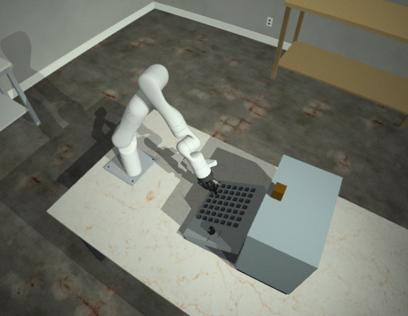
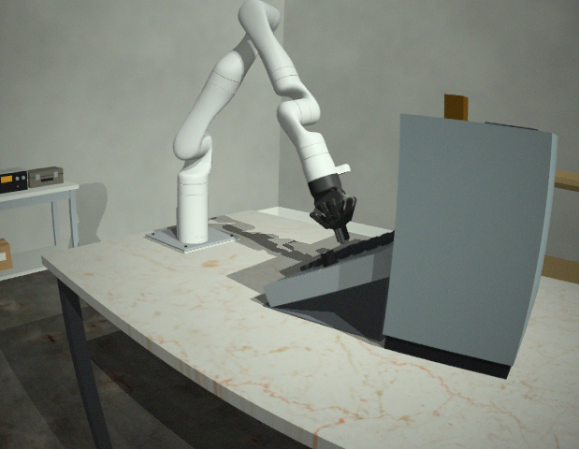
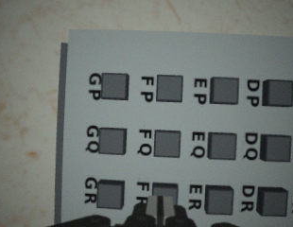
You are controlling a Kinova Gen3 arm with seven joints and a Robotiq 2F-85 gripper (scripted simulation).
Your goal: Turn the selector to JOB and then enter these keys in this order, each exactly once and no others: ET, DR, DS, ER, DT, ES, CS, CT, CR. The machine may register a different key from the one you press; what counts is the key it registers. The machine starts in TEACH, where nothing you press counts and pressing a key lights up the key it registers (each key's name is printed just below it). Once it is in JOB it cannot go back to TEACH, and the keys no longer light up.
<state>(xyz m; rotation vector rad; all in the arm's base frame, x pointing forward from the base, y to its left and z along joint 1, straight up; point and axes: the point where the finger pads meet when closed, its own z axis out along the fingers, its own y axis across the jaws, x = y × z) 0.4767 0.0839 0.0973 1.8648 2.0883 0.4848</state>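
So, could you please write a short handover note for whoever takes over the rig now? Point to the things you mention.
Gripper (image 1: 215, 193) (image 2: 343, 240) (image 3: 159, 212): shut, empty, over the FR key (image 3: 164, 190) in the wrist view; contact unclear.
Keys: ER (image 3: 218, 200) and DR (image 3: 272, 202) stand beyond FR in that row.
Selector (image 1: 211, 230): on the sloped panel (image 1: 250, 212) (image 2: 327, 284) (image 3: 184, 52); setting unreadable.
Done: no key in the wrist view is lit; entries can't be confirmed.
Left: check the selector before entering the sequence.
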